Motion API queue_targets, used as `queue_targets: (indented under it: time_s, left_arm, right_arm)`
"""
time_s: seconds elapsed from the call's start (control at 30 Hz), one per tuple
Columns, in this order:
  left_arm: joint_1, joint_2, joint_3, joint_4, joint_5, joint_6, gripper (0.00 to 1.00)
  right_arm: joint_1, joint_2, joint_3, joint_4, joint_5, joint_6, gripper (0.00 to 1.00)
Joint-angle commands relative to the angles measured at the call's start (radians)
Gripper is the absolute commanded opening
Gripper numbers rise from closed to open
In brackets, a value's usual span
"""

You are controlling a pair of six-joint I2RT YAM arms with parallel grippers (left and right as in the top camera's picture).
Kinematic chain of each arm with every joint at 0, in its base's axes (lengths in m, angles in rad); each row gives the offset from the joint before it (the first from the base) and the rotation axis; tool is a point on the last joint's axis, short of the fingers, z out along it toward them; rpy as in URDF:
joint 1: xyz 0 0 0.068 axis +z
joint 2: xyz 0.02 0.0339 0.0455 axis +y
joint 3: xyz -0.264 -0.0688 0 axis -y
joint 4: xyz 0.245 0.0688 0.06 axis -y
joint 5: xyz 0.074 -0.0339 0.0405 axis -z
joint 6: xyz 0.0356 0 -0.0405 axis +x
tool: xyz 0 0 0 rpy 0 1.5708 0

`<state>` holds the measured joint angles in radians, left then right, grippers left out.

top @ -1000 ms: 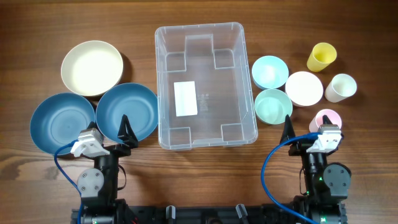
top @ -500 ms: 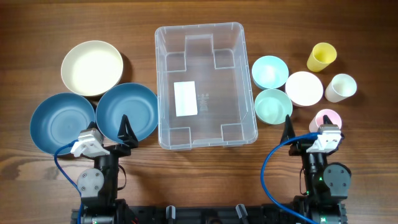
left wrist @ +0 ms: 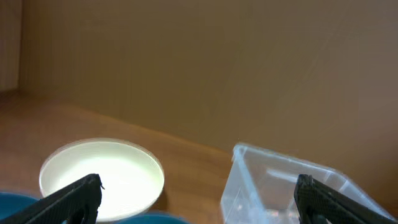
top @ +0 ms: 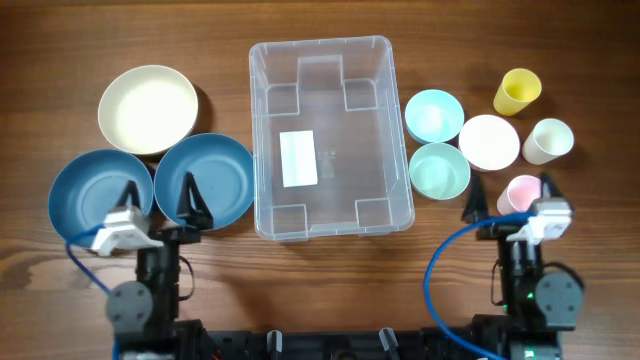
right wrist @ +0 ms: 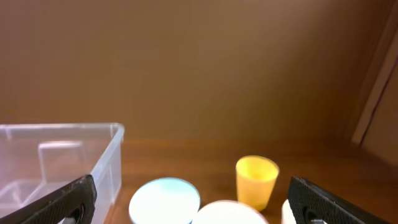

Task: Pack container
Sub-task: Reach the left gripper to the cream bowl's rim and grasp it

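Note:
The container (top: 330, 110) is a large clear plastic bin with a white label on its bottom, empty, at the table's middle. Its corner shows in the left wrist view (left wrist: 280, 186) and its side in the right wrist view (right wrist: 62, 155). My left gripper (top: 158, 200) is open wide and empty, over the near edges of two blue bowls (top: 95, 195) (top: 210, 175); in the left wrist view (left wrist: 198, 186) nothing is between its fingers. My right gripper (top: 510, 198) is open wide and empty over a pink cup (top: 522, 190); the right wrist view (right wrist: 191, 190) shows the same.
A cream bowl (top: 148, 108) (left wrist: 102, 177) sits at the back left. Right of the bin are a light blue bowl (top: 433, 115) (right wrist: 165, 200), a mint bowl (top: 439, 170), a white bowl (top: 488, 142), a yellow cup (top: 517, 90) (right wrist: 256, 180) and a white cup (top: 548, 140).
Both grippers have stayed wide open. The left wrist has risen a little and so has the right wrist. The bin, bowls and cups have not moved.

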<state>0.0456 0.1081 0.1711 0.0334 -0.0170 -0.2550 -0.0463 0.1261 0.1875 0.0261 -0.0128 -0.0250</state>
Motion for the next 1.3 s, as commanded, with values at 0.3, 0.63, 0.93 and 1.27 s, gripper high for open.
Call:
queue_targets:
  time_s: [0.3, 0.63, 0.93, 1.27]
  left_arm:
    - [-0.002, 0.949, 1.033, -0.529, -0.025, 0.142, 1.00]
    - [-0.005, 1.403, 1.492, -0.690, -0.018, 0.180, 1.00]
    - [0.164, 1.426, 1.492, -0.651, -0.182, 0.008, 1.00]
    - [0.599, 1.559, 1.492, -0.769, 0.227, -0.164, 1.00]
  right_arm:
    - [-0.122, 0.980, 1.022, -0.429, -0.134, -0.083, 1.00]
    - [-0.418, 1.537, 1.647, -0.866, -0.237, -0.180, 1.00]
    - [-0.556, 1.633, 1.645, -0.895, -0.225, -0.187, 1.00]
    - [-0.557, 1.653, 1.626, -0.890, -0.122, -0.185, 1.00]
